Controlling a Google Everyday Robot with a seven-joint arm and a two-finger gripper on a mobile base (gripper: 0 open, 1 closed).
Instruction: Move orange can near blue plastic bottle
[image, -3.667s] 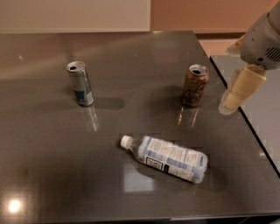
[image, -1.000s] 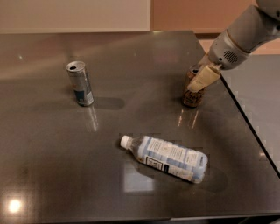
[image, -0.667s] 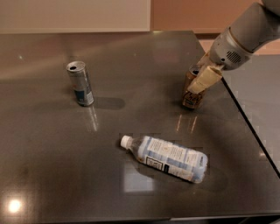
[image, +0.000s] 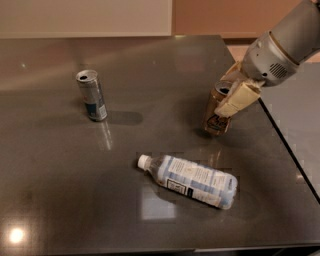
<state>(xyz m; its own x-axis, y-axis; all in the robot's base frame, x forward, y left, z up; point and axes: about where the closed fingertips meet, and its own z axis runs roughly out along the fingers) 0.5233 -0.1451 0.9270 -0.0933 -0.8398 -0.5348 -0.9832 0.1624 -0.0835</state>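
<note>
Camera view, single view on record.

1. Table (image: 150, 55): dark, glossy, with light reflections on its surface. It carries three items.

2. Orange can (image: 215, 122): is held near the right edge of the table, in the right middle of the surface. Its long axis is close to vertical with the silver top uppermost, and the top leans slightly to the right. Dark line drawing shows on the side facing the camera.

3. Gripper (image: 225, 97): reaches in from the upper right on a grey arm (image: 285, 45). It sits at the upper part of the orange can, and its cream-coloured end covers the can's right shoulder and part of the rim. The claw is clamped on the can.

4. Blue plastic bottle (image: 195, 180): lies on its side toward the front centre of the table. Its long axis runs left to right, with the white cap pointing left and slightly toward the back and the base pointing right and toward the front. It lies in front of the orange can, near it but apart.

5. Silver can (image: 91, 95): upright at the left back, well apart from both other items.
</note>
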